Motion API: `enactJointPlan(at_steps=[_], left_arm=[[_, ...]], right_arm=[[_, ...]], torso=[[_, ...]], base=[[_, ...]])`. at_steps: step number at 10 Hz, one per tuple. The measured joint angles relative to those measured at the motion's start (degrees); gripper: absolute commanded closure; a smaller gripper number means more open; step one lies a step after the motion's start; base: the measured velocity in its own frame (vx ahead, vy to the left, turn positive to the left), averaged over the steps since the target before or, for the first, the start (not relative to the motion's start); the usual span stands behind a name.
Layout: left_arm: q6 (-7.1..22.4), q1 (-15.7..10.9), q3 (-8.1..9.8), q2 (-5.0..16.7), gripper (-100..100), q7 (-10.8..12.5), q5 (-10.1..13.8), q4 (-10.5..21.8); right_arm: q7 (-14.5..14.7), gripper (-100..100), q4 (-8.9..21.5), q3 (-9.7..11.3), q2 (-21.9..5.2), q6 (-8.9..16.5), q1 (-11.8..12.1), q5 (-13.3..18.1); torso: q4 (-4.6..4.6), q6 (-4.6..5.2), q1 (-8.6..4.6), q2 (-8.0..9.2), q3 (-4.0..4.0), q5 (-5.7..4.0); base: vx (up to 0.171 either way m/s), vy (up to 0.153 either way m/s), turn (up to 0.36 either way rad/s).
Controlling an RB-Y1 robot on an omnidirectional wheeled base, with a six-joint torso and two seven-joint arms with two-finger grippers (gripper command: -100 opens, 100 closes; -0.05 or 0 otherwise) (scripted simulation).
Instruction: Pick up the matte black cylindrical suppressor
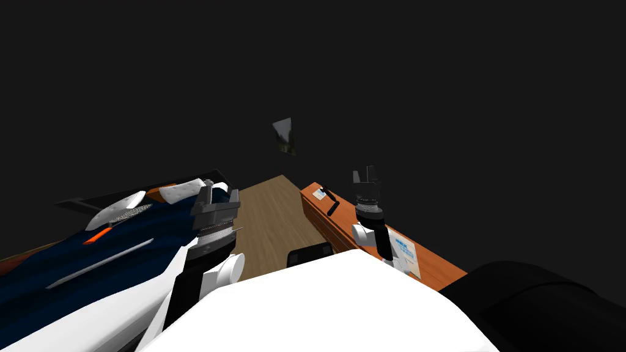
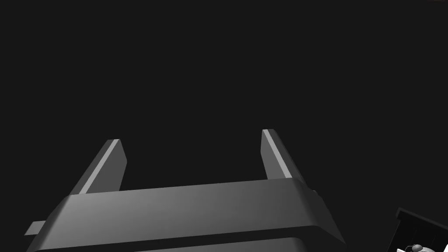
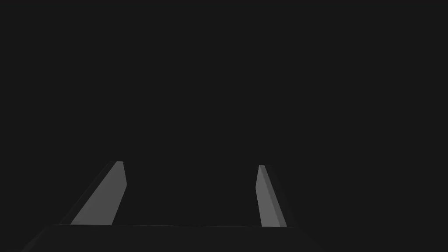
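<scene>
Right gripper (image 1: 363,174) hangs above the long orange-brown wooden tabletop (image 1: 431,260) on the right side, its two thin grey fingers (image 3: 109,197) spread wide apart and holding nothing. The left gripper (image 1: 221,190) is raised over the edge of the bed with the dark blue cover (image 1: 73,263), and its fingers (image 2: 105,168) likewise stand wide apart around nothing.

Nearest on the tabletop lies a white printed sheet of paper (image 1: 405,250), beside the right forearm. A black rounded bulk (image 1: 538,299) sits just past the tabletop's near end. Between bed and tabletop runs a strip of light brown wooden floor (image 1: 269,220). White pillows (image 1: 183,190) lie at the bed's far end, beside the left gripper.

Farther along the tabletop, near its far end, the slim matte black cylindrical suppressor (image 1: 332,201) lies flat, just beside a small white card (image 1: 319,194). It is to the left of the right gripper and apart from it. Beyond, a small grey picture (image 1: 284,135) hangs on the dim wall
</scene>
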Motion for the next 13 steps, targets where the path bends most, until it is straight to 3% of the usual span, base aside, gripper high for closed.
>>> enactJointPlan(at_steps=[4,8,12,13], left_arm=[[0.00,0.00,-0.01,-0.01,0,0.00,0.00,0.00],[0.00,0.00,0.00,0.00,0,0.00,0.00,0.00],[0.00,0.00,0.00,0.00,0,0.00,0.00,0.00],[0.00,0.00,0.00,0.00,0,0.00,0.00,0.00]], right_arm=[[1.46,-100,2.30,1.59,-4.42,1.03,0.28,4.72],[3.97,-100,5.61,3.88,-10.06,2.52,1.33,11.93],[5.54,-100,8.54,5.11,-13.61,3.59,1.33,17.55],[6.63,-100,9.64,6.41,-14.65,3.95,1.78,19.68]], torso=[[0.01,-0.01,0.25,0.06,0.04,0.06],[-0.02,-0.01,0.16,-0.08,-0.05,0.04],[-0.02,-0.01,0.07,-0.09,-0.05,0.02],[-0.03,-0.01,0.12,-0.14,-0.08,0.03]], base=[[-0.017,0.073,0.024],[0.020,0.043,0.054],[0.025,0.025,0.075],[0.036,0.025,0.044]])
